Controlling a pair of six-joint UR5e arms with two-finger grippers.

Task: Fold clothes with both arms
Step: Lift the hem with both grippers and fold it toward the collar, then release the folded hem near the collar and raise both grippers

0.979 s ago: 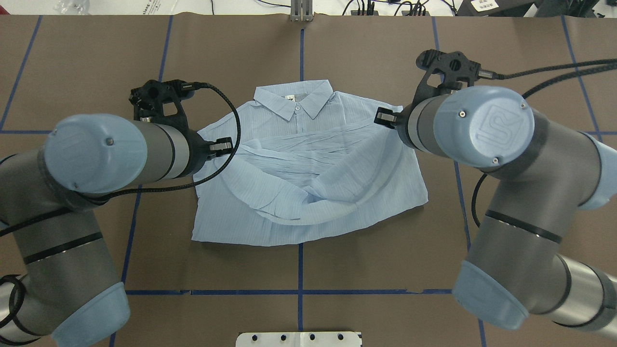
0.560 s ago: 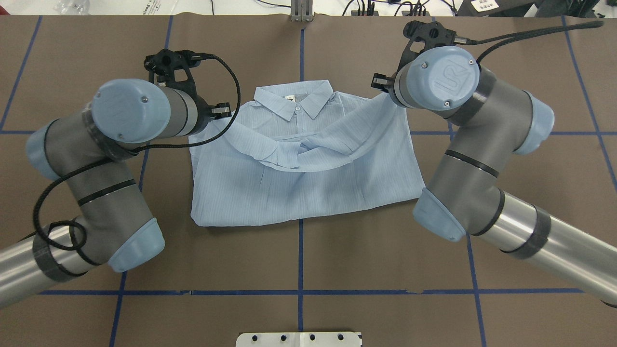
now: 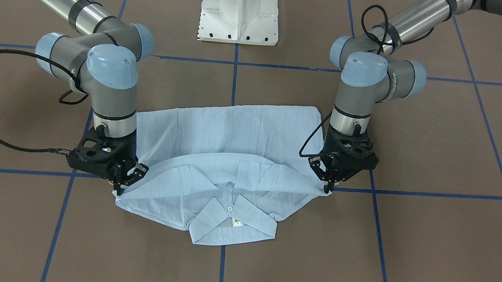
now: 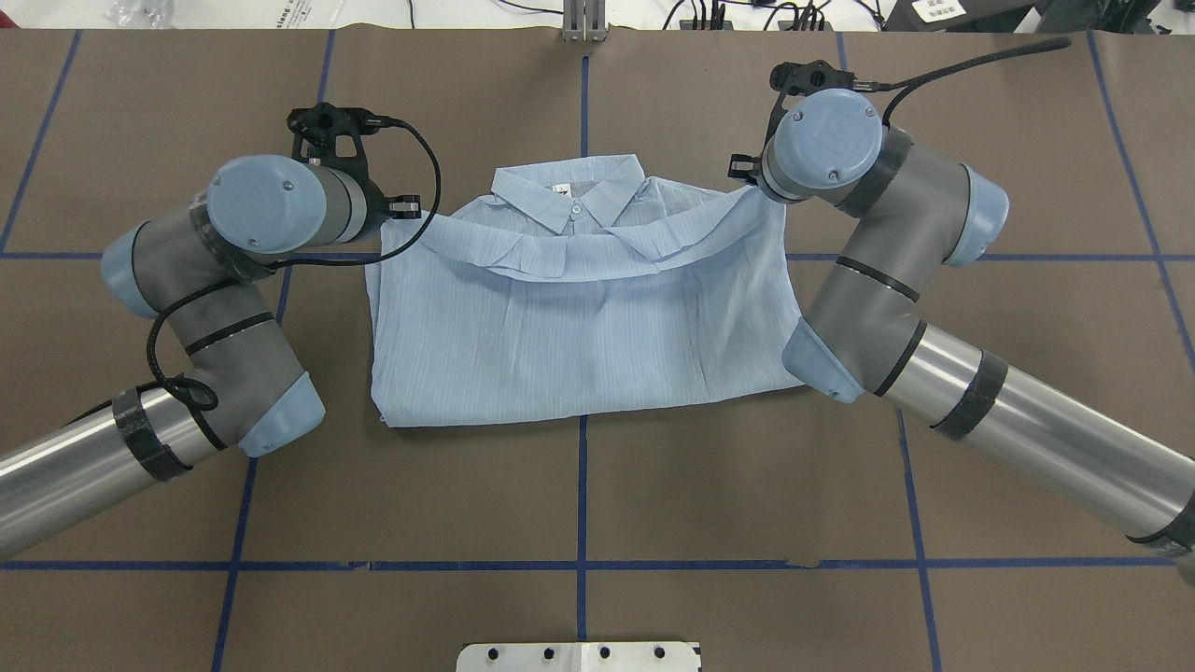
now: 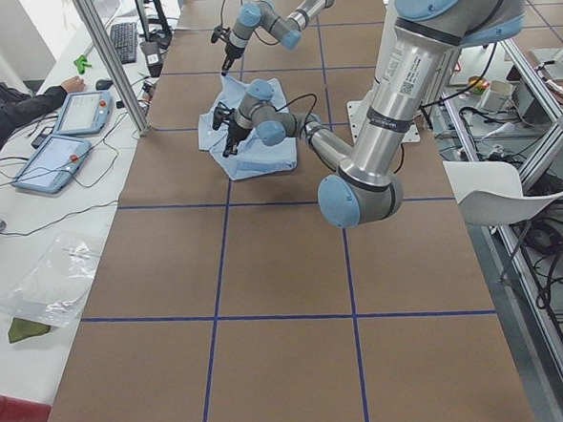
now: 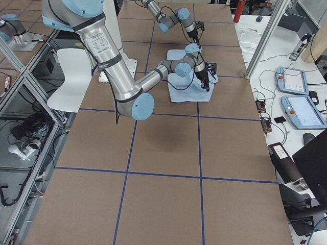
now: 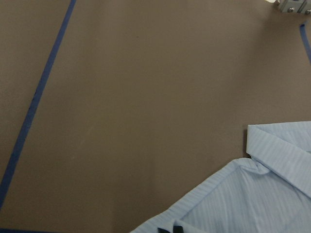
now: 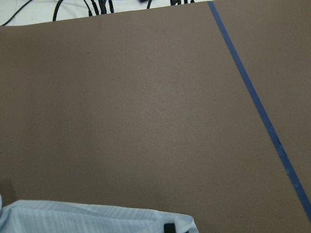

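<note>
Both arms have travelled toward 12 o'clock over the last second, and the lifted hem that hung over the crossed sleeves now lies just under the collar.
Light blue striped shirt (image 4: 579,317) lies folded in half at worktop (image 4: 728,485) centre: fold edge at 6 o'clock, collar (image 4: 568,191) at 12, sleeves covered. Left gripper (image 3: 330,187) sits low at the shirt's 10 o'clock corner (overhead view), fingertips pressed together, pinching the doubled cloth edge; its wrist camera shows dark tips on the fabric. Right gripper (image 3: 120,185) is at the 2 o'clock corner, tips on the cloth corner and apparently pinching it. Both wrists point down at a tilt. A blue tape line (image 4: 581,485) runs out from under the fold toward 6 o'clock.
</note>
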